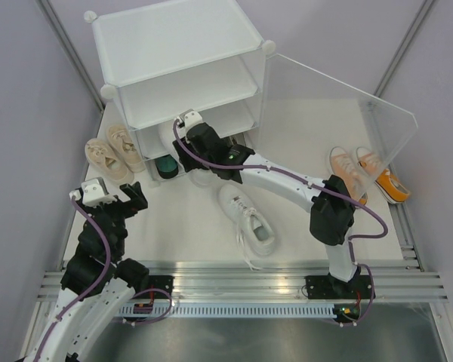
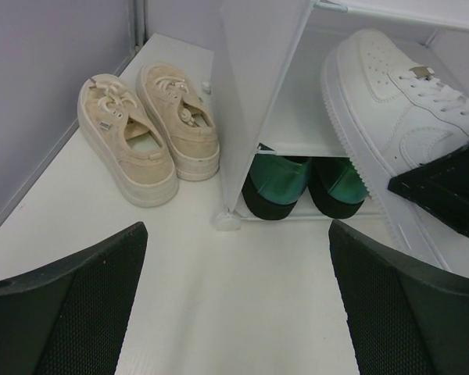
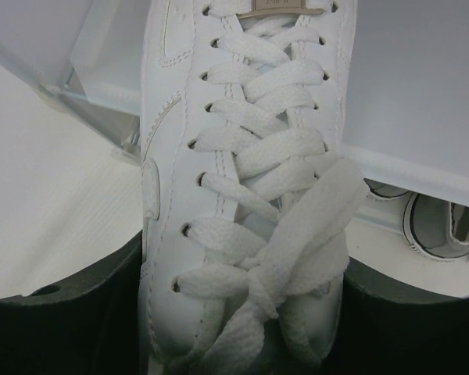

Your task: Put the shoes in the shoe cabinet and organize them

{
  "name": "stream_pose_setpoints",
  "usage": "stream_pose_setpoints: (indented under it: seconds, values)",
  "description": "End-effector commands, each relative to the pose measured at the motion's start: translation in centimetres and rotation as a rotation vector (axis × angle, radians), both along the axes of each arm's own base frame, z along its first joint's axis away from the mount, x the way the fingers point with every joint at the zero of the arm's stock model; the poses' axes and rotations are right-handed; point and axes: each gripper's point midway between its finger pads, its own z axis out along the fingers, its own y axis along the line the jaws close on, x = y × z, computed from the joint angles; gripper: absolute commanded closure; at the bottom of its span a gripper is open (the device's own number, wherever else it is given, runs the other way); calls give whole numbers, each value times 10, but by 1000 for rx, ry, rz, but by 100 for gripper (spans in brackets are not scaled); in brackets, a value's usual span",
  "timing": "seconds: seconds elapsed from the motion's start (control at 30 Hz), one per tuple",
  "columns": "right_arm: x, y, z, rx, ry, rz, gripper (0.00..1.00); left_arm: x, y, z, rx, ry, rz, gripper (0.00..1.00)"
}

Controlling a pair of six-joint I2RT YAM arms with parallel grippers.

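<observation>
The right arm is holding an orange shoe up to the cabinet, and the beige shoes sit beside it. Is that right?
Not quite. The shoe between the right fingers is white, not orange; the right wrist view shows it. The beige shoes do sit beside the cabinet.

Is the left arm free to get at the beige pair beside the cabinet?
Probably yes: the left tool is open and empty, and only bare table lies between it and the beige pair, which sits outside the cabinet.
</observation>
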Motion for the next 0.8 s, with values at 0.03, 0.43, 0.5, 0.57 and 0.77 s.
stream_pose_setpoints:
  seconds: [0.03, 0.43, 0.5, 0.57, 0.77]
  values:
    - [22, 19, 78, 181, -141, -51, 99, 1, -8, 13, -30, -30, -43, 0]
    - [44, 37, 75, 212, -162, -106, 99, 1, -12, 13, -29, -29, -65, 0]
    - [47, 37, 74, 214, -168, -118, 99, 1, -12, 13, -28, -29, -67, 0]
    - [50, 40, 74, 224, -170, -123, 99, 2, -14, 13, -26, -27, -73, 0]
    - [55, 47, 75, 237, -183, -127, 99, 1, -18, 14, -21, -30, -105, 0]
